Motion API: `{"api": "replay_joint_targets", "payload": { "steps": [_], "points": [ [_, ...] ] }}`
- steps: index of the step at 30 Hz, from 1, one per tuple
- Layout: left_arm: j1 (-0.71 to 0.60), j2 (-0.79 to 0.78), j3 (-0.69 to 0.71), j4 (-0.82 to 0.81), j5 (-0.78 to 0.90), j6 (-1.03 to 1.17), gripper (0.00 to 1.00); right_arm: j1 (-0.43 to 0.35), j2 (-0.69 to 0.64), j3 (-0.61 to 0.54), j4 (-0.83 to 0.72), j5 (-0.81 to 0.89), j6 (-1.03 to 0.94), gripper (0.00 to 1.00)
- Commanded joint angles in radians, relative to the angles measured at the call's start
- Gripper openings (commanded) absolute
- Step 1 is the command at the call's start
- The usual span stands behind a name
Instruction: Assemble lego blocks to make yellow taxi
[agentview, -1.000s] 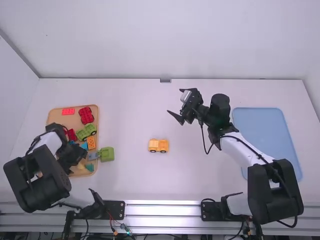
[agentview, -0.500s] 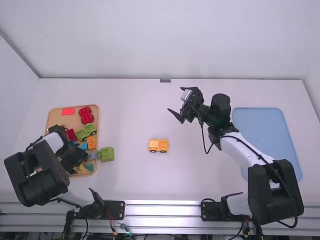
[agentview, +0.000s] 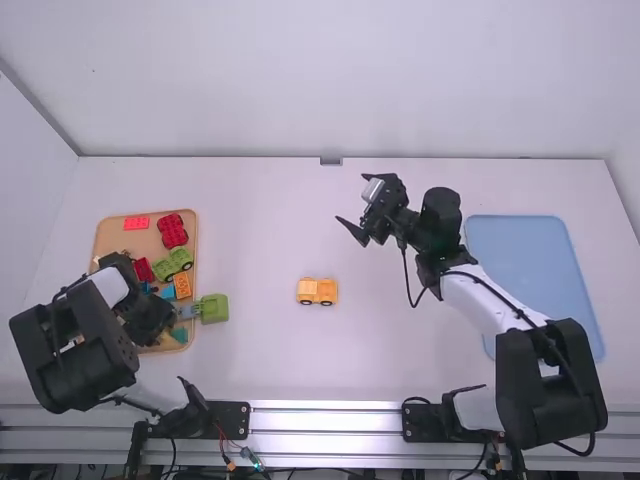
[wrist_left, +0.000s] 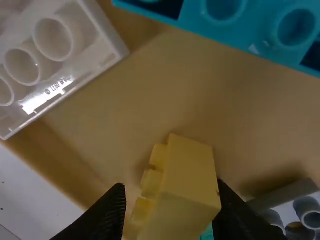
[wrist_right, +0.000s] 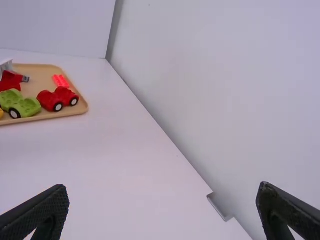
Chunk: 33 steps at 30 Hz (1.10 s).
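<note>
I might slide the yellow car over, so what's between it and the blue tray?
The right arm and its cable are between the yellow car and the blue tray, in the high view.

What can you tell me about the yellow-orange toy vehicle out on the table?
The toy vehicle is yellow-orange and looks like molded plastic. It stands upright on dark wheels, two showing along its side nearer the camera; finer detail is too small to tell. It rests near the middle of the white table, between the tan tray and the right arm, touched by neither gripper.
</note>
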Motion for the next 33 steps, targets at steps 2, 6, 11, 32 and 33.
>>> {"api": "replay_joint_targets", "payload": {
  "steps": [2,6,11,32,33],
  "points": [
    [-0.005,0.006,-0.007,-0.008,0.011,0.000,0.36,-0.005,-0.025,0.030,0.003,0.001,0.004,0.99],
    [-0.008,0.006,-0.007,-0.005,0.011,0.000,0.35,-0.006,-0.025,0.030,0.003,0.002,0.007,0.99],
    [-0.008,0.006,-0.003,-0.007,0.010,0.000,0.27,-0.006,-0.025,0.030,0.003,0.002,0.007,0.99],
    [-0.008,0.003,0.026,-0.028,0.007,0.012,0.10,-0.016,-0.025,0.030,0.002,0.005,0.003,0.99],
    [-0.008,-0.001,0.038,-0.049,0.006,0.011,0.08,-0.019,-0.025,0.030,0.003,0.005,0.004,0.99]
  ]
}}
